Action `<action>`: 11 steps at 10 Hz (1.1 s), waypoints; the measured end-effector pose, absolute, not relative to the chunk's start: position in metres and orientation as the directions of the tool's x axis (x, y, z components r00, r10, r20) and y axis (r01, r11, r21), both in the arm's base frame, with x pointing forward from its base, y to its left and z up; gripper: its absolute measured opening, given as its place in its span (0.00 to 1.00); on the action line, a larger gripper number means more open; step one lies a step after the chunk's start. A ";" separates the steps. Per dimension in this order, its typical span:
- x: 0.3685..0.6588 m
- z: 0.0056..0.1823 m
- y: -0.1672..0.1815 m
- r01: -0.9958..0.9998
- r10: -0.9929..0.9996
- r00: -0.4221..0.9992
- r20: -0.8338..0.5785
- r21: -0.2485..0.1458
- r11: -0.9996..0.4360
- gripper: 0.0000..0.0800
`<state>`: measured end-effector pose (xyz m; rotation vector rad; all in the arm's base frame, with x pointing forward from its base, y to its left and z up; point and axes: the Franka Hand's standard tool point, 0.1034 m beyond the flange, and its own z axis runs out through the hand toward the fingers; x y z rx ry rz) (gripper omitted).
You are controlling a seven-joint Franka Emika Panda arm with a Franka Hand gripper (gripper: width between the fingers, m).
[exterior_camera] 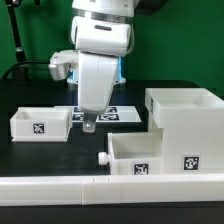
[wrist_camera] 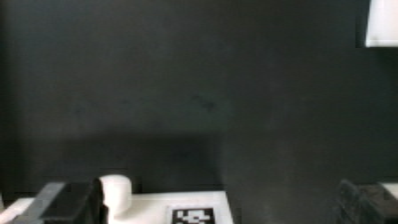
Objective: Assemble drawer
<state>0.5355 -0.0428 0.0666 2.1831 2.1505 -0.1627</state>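
The tall white box shell [exterior_camera: 185,112] stands at the exterior view's right. One small open-topped tray [exterior_camera: 40,123] sits at the left. A second tray [exterior_camera: 150,155], with a round knob [exterior_camera: 101,158], sits against the shell's left side. All carry black-and-white tags. My gripper [exterior_camera: 88,124] hangs just above the black table between the two trays, in front of the marker board. In the wrist view my gripper [wrist_camera: 210,205] is open and empty, its dark fingers [wrist_camera: 54,202] far apart, with a white knob [wrist_camera: 116,192] and a tagged white tray face [wrist_camera: 196,213] between them.
The marker board [exterior_camera: 112,114] lies flat behind my gripper. A long low white border rail [exterior_camera: 100,190] runs along the front of the table. A white corner [wrist_camera: 381,25] shows at the wrist view's edge; I cannot tell which part it is.
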 end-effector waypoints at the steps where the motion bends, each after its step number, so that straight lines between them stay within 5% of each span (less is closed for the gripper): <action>1: 0.535 0.067 -0.048 1.000 0.992 0.011 -0.125 -0.024 -0.014 0.81; 8: 0.540 0.038 -0.071 0.995 0.995 -0.081 0.057 -0.052 0.084 0.81; 11: 0.536 0.025 -0.068 0.993 0.986 -0.046 0.158 -0.098 0.062 0.81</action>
